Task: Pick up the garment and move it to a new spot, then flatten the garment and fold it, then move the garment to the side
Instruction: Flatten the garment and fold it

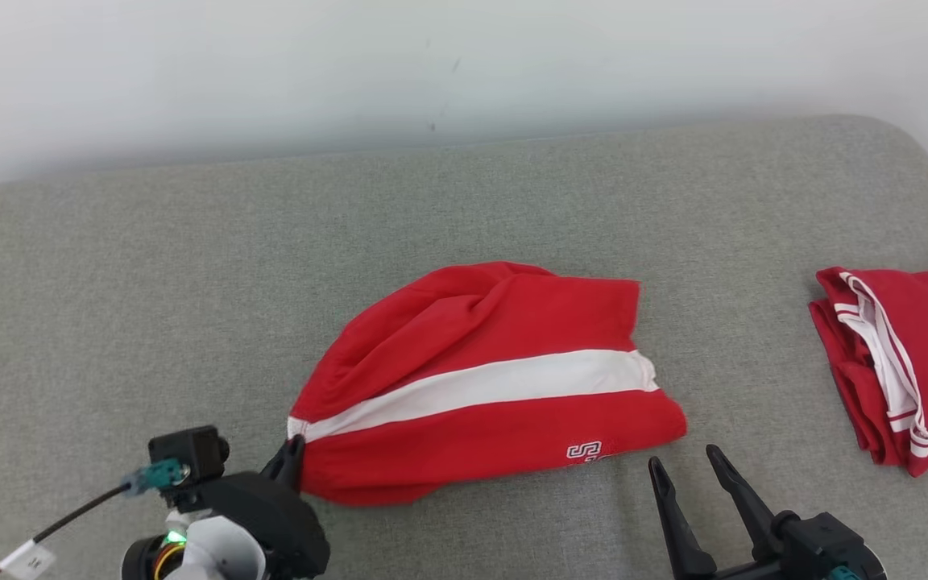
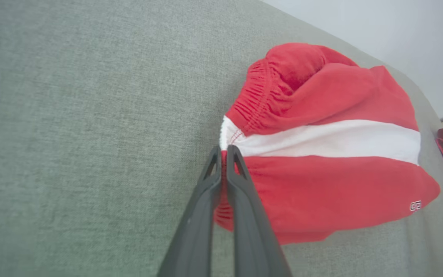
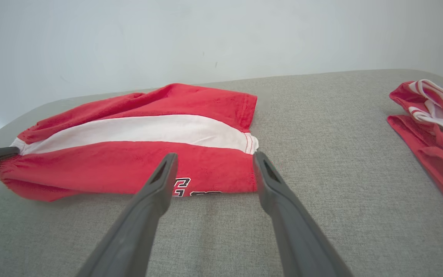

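The garment (image 1: 480, 387) is a pair of red shorts with a broad white stripe, lying folded in the middle of the grey cushion (image 1: 190, 266). My left gripper (image 1: 293, 459) is shut on its waistband at the left end; in the left wrist view the garment (image 2: 333, 154) has its elastic edge pinched between the closed fingers of the left gripper (image 2: 224, 152). My right gripper (image 1: 685, 463) stands open just in front of the hem at the garment's right end. In the right wrist view the right gripper (image 3: 214, 161) has its tips spread before the garment (image 3: 137, 142).
A second red garment with white trim (image 1: 899, 362) lies folded at the right edge of the cushion, also seen as the red garment (image 3: 433, 127) in the right wrist view. A pale wall (image 1: 432, 64) runs behind the cushion's far edge.
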You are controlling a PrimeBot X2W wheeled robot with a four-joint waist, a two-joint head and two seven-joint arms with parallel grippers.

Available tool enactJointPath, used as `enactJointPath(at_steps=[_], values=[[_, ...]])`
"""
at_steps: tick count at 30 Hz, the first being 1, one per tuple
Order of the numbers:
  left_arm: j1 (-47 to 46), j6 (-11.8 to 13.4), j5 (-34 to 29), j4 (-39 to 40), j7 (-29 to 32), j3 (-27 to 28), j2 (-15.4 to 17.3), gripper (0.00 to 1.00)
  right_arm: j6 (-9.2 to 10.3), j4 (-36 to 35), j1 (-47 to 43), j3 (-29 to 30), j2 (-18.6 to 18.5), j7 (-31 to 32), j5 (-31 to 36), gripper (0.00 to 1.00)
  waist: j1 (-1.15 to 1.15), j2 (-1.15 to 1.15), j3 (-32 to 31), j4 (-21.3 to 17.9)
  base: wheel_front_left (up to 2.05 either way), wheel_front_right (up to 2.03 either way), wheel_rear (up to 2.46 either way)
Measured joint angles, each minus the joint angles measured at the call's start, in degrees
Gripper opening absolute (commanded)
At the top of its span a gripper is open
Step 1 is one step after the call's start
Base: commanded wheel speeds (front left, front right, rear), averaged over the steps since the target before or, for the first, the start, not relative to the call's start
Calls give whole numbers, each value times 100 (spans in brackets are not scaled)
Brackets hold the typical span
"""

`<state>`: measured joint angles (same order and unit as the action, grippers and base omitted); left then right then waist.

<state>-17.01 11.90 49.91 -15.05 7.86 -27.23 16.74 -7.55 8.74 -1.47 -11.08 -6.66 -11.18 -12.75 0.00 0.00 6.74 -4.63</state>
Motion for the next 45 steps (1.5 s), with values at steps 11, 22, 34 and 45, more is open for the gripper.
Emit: enactJointPath(at_steps=[11, 22, 34, 45], values=[[455, -651, -152, -147, -1292, 19, -14, 100, 0, 47, -99, 76, -56, -2, -9, 100, 0, 0, -262, -21, 0, 0, 0], [1676, -1293, -1591, 743, -2290, 1582, -475, 100, 0, -56, -235, 417, -101, -9, 12, 100, 0, 0, -659, 173, 0, 0, 0], [2630, -1850, -3373, 1215, -2290, 2998, -1220, 100, 0, -79, -366, 608, -160, 8, 26, 100, 0, 0, -809, 317, 0, 0, 0], [2777, -1933, -3715, 915, -2290, 3206, -1291, 100, 0, 23, -444, 645, -170, 10, 79, 100, 0, 0, -886, 321, 0, 0, 0]])
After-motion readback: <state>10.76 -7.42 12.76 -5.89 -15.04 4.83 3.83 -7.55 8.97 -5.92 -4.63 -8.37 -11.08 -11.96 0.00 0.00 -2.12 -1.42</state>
